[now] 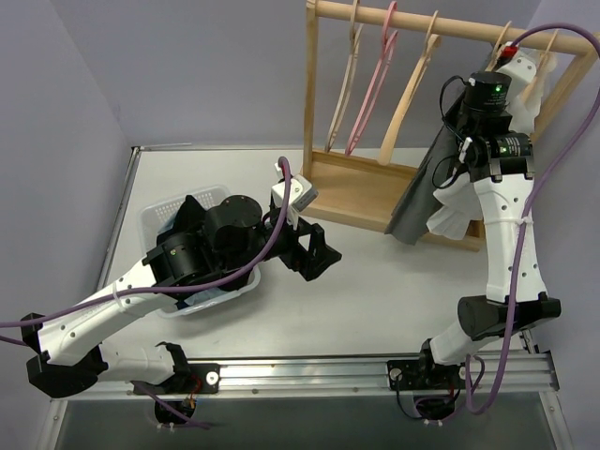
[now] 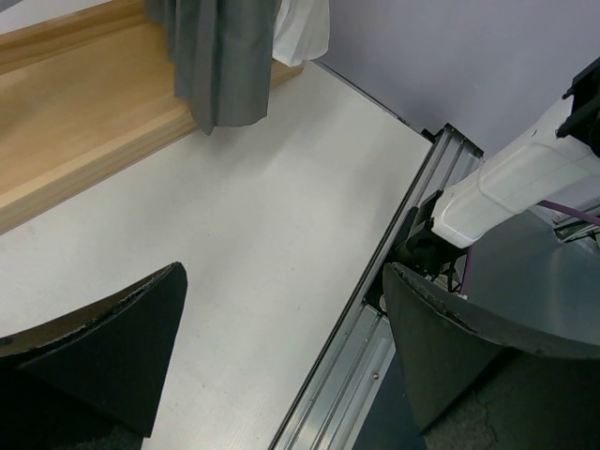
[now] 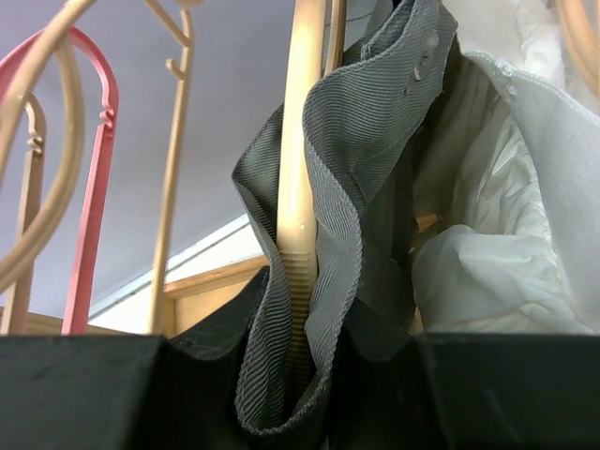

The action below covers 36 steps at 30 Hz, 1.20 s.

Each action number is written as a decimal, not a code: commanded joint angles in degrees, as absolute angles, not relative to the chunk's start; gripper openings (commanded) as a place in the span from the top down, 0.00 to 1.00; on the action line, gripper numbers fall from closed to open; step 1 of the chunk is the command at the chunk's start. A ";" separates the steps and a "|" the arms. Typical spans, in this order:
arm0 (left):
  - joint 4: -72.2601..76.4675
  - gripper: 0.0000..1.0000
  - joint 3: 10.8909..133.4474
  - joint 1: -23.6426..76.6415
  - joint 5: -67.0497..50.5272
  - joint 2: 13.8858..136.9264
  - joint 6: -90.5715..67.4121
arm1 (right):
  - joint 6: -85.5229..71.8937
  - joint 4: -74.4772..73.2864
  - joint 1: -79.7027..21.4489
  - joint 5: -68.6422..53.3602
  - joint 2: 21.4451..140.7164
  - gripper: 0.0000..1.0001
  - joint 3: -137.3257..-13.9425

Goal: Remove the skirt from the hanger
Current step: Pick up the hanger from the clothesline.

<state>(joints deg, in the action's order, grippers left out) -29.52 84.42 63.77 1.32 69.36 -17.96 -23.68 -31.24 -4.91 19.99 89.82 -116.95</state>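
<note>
Up at the wooden rack [image 1: 361,192], the right gripper [image 3: 291,375] sits with its jaws set tight on the waistband of the grey skirt [image 3: 352,131], the pale arm of the hanger [image 3: 298,178] running down between them. The skirt hangs from the rail, its hem near the rack's base. The left gripper [image 1: 314,253] hovers over the desk [image 1: 394,291], jaws spread wide, holding nothing.

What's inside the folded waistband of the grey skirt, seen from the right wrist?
A pale wooden hanger runs down inside the fold of the skirt. Its lower end is covered by cloth, so how it holds there cannot be seen.
</note>
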 commanded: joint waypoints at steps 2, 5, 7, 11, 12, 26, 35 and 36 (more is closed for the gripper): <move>-27.16 0.06 86.84 64.07 2.11 68.12 -18.28 | -27.07 -29.98 -4.57 18.20 87.72 1.00 -115.50; -26.63 0.06 86.40 64.07 1.67 68.03 -18.54 | -26.19 -23.92 -4.57 16.62 83.33 1.00 -110.24; -26.46 0.06 86.13 64.07 1.32 68.12 -18.98 | -25.40 -18.74 -4.57 14.69 79.82 1.00 -107.59; -26.28 0.06 85.96 64.07 0.70 68.03 -19.34 | -25.84 -14.51 -4.57 14.33 76.91 1.00 -104.50; -26.45 0.05 86.22 64.07 0.70 68.03 -19.34 | -25.93 -13.72 -4.48 13.89 76.73 1.00 -104.50; -24.79 0.05 85.44 64.07 0.00 67.06 -20.30 | -26.36 -4.84 -3.96 6.77 75.76 1.00 -102.40; -23.47 0.04 84.02 64.07 -1.84 66.18 -20.22 | -28.04 -0.53 -3.34 3.61 72.43 1.00 -98.70; -23.12 0.04 84.02 64.07 -2.11 66.18 -20.21 | -27.60 0.69 -3.34 3.34 71.64 1.00 -98.09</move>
